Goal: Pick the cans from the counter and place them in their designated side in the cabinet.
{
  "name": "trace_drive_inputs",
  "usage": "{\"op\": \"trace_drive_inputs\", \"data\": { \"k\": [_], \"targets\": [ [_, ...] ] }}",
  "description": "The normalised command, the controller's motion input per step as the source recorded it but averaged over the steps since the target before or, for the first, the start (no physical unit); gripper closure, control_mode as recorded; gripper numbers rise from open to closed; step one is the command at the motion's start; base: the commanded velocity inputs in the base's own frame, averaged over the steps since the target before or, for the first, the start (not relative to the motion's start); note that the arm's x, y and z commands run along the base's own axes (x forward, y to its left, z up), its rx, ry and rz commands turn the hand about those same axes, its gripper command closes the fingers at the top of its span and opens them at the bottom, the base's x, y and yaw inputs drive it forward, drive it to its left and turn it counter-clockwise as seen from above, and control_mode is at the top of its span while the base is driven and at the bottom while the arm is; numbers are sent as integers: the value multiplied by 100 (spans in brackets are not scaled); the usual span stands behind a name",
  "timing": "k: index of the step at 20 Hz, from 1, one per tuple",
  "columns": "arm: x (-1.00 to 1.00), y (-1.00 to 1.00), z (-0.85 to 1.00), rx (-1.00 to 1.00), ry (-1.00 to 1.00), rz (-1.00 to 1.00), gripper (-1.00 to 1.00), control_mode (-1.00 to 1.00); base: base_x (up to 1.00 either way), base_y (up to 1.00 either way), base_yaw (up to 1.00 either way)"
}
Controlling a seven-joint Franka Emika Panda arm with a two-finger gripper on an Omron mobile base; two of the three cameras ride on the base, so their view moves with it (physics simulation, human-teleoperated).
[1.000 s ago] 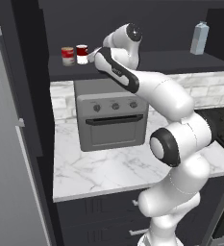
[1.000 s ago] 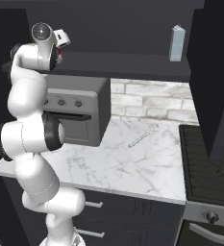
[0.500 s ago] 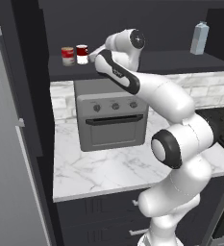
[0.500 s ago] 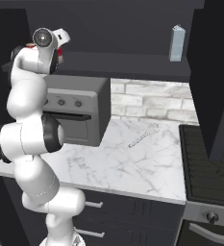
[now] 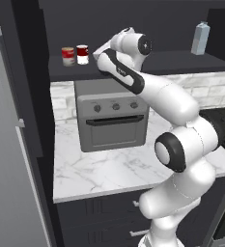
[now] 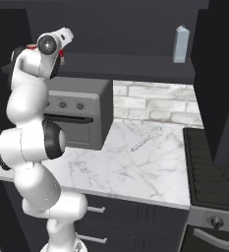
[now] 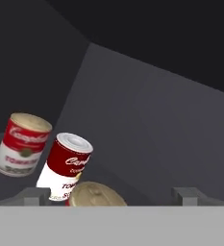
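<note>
Metal-rimmed, rigid and light, the cans stand on the cabinet shelf [image 5: 147, 65] at upper left: red-tan can [image 5: 68, 56], red-white can [image 5: 82, 54]. A third can [image 7: 96, 195] sits low between the fingertips [image 7: 32, 196] of the gripper [image 7: 113, 198]; contact I cannot tell. Hold such smooth tins across the label.

I was working in a home kitchen: a marble counter [image 5: 109, 169] over dark drawers [image 6: 135, 216], a grey toaster oven [image 5: 111, 116] against a pale brick backsplash [image 6: 150, 106], a stove [image 6: 214, 162] to the right, a fridge [image 5: 7, 159], and a dark cabinet shelf [image 6: 135, 64] holding soup cans [image 5: 75, 55] and a carton [image 6: 181, 44].
</note>
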Motion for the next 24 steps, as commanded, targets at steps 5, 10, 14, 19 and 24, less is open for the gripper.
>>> {"op": "trace_drive_inputs", "data": {
  "k": [5,10,14,19,24],
  "targets": [
    [-19,-23,14,0,-13,3,-100,-100,0,0,0],
    [-28,-27,14,0,-13,2,-100,-100,0,0,0],
    [-37,-26,10,0,-4,0,-100,-100,0,0,0],
    [-40,-25,13,0,8,0,-100,-100,0,0,0],
    [-42,-26,13,0,15,0,-100,-100,0,0,0]
  ]
}}
